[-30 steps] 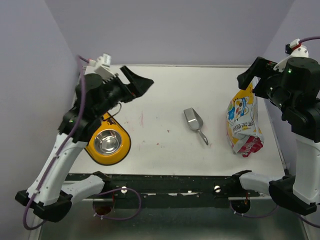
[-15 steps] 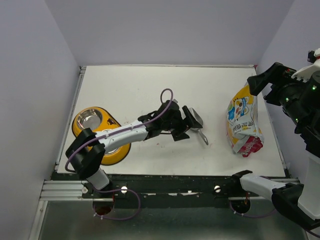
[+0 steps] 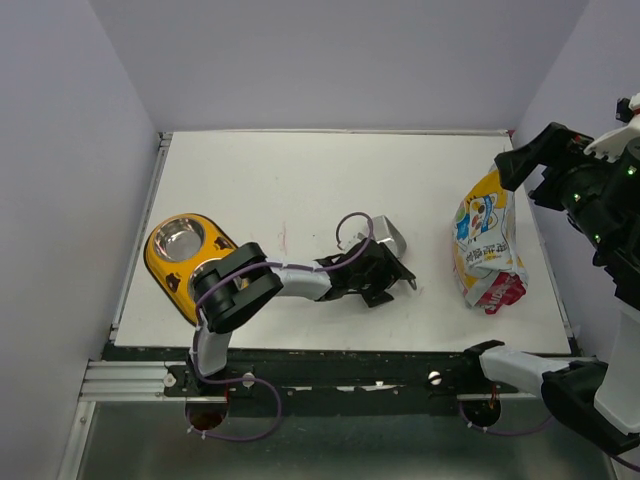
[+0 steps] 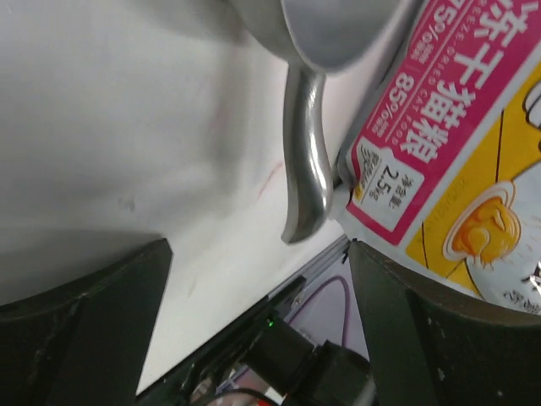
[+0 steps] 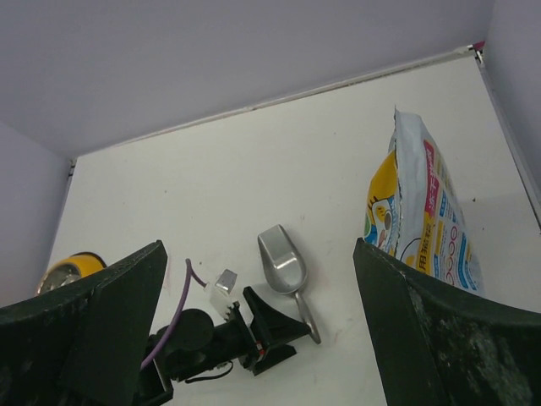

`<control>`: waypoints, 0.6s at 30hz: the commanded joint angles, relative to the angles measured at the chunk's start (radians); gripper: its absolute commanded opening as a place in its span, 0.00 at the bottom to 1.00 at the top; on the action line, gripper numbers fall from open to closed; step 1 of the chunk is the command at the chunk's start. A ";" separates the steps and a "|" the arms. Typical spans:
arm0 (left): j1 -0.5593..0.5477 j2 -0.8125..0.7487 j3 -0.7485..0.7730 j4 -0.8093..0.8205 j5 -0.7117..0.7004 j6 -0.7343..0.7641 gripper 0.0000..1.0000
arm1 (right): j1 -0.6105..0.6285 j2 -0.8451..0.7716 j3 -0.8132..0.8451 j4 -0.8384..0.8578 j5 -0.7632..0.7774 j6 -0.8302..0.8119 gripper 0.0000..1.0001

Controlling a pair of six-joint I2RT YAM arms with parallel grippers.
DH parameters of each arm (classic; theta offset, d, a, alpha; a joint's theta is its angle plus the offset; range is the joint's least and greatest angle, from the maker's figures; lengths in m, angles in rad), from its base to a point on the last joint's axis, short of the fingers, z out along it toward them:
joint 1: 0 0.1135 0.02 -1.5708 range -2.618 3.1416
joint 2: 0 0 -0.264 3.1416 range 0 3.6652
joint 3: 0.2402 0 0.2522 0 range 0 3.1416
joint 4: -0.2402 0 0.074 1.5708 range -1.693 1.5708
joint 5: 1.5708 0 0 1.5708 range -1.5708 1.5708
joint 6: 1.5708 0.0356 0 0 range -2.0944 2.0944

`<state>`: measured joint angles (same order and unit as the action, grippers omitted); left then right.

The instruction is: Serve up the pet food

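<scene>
No kibble shows. The yellow-white cartoon-printed pet food bag [image 3: 484, 248] stands at the right, seen also in the right wrist view [image 5: 420, 222] and the left wrist view [image 4: 461, 127]. The silver scoop [image 3: 390, 238] lies mid-table beside it. My left gripper [image 3: 390, 282] is low over the table, open and empty. The scoop's handle [image 4: 304, 161] ends just ahead of it, between its fingers [image 4: 84, 330]. My right gripper [image 3: 522, 180] hangs high above the bag's far end, open and empty.
The yellow double-bowl feeder [image 3: 170, 268] with steel bowls sits at the table's left edge, partly covered by my left arm's elbow [image 3: 235, 290]. The table's front rail [image 3: 330, 362] runs close behind my left gripper. Purple walls enclose the back and sides.
My left arm came down from high over the feeder to the scoop, then drew its gripper back and down to the handle's end. My right arm moved right, then held still.
</scene>
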<state>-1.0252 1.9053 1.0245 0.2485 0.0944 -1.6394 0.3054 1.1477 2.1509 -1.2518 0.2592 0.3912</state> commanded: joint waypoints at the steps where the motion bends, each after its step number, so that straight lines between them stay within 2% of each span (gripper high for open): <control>1: 0.005 0.072 0.074 0.087 -0.075 0.022 0.92 | -0.006 0.010 0.032 -0.052 -0.017 -0.022 1.00; 6: 0.014 0.185 0.175 0.120 -0.016 0.043 0.85 | -0.006 0.026 0.047 -0.072 -0.012 -0.028 1.00; 8: 0.016 0.202 0.186 0.107 -0.016 0.032 0.74 | -0.006 0.027 0.044 -0.077 -0.009 -0.025 1.00; 12: 0.034 0.175 0.134 0.129 -0.009 0.007 0.61 | -0.006 0.032 0.044 -0.078 -0.017 -0.018 1.00; 16: 0.088 0.169 0.111 0.117 0.080 0.062 0.34 | -0.006 0.021 0.004 -0.043 -0.021 -0.008 1.00; 18: 0.122 0.150 0.099 0.098 0.119 0.104 0.25 | -0.006 0.020 -0.011 -0.028 -0.034 -0.003 1.00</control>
<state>-0.9722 2.0953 1.1484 0.3470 0.1154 -1.6104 0.3054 1.1732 2.1647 -1.2907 0.2592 0.3847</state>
